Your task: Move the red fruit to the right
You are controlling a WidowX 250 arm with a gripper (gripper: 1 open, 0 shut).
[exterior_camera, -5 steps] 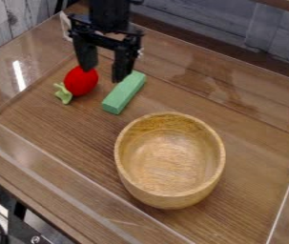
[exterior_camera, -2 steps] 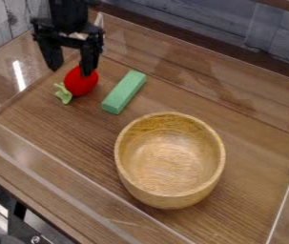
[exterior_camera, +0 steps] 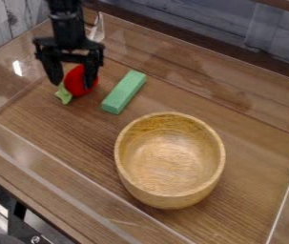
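The red fruit (exterior_camera: 75,80), small and rounded with a light green leafy base at its lower left, lies on the wooden table near the left side. My black gripper (exterior_camera: 71,72) points straight down over it, open, with one finger on each side of the fruit and its tips low beside it. Whether the fingers touch the fruit I cannot tell. The gripper's right finger hides part of the fruit's right side.
A flat green rectangular block (exterior_camera: 124,91) lies just right of the fruit. A large wooden bowl (exterior_camera: 170,158) stands at the front right. Clear plastic walls (exterior_camera: 7,52) border the table on the left and front.
The gripper has moved left and come down from above the green block's end to straddle the red fruit, rolling a little about its vertical axis. It stayed open. The fruit has not moved.
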